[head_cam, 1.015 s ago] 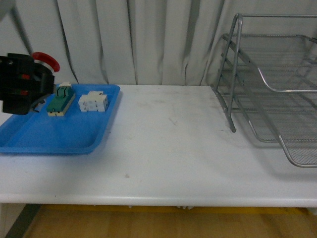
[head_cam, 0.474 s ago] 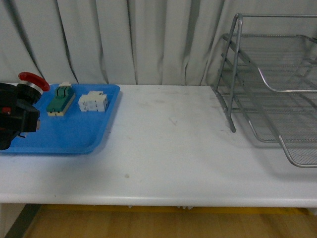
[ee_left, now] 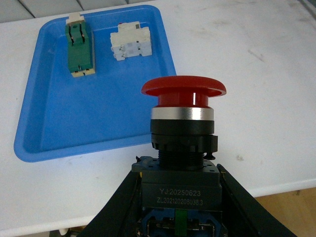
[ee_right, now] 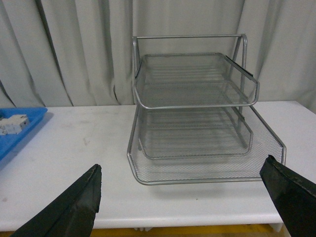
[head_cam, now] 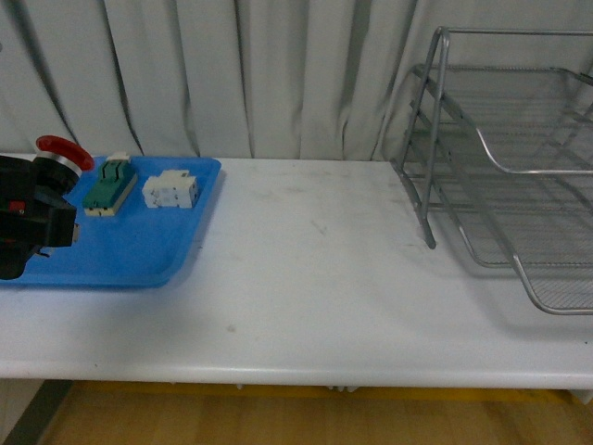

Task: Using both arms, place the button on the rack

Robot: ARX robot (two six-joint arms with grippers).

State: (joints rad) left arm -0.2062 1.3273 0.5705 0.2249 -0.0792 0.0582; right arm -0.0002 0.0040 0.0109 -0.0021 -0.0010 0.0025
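Observation:
The button (ee_left: 183,113), with a red mushroom cap, a silver collar and a black body, is held upright in my left gripper (ee_left: 179,190), which is shut on its blocky base. In the front view the button's red cap (head_cam: 63,151) shows at the far left, above the near left part of the blue tray, on top of the black left arm (head_cam: 26,222). The silver wire-mesh rack (head_cam: 505,176) stands at the right of the white table. My right gripper (ee_right: 190,197) is open, its fingers spread wide, facing the rack (ee_right: 195,113) from the table's front edge.
A flat blue tray (head_cam: 111,250) lies at the left with a green-and-cream switch (head_cam: 109,184) and a white block (head_cam: 170,190) in its far part. The white table (head_cam: 315,278) stretches between tray and rack. Grey curtains hang behind.
One second ago the left arm held the button higher and further right over the tray. It has since drawn back left and lower, then stayed almost still.

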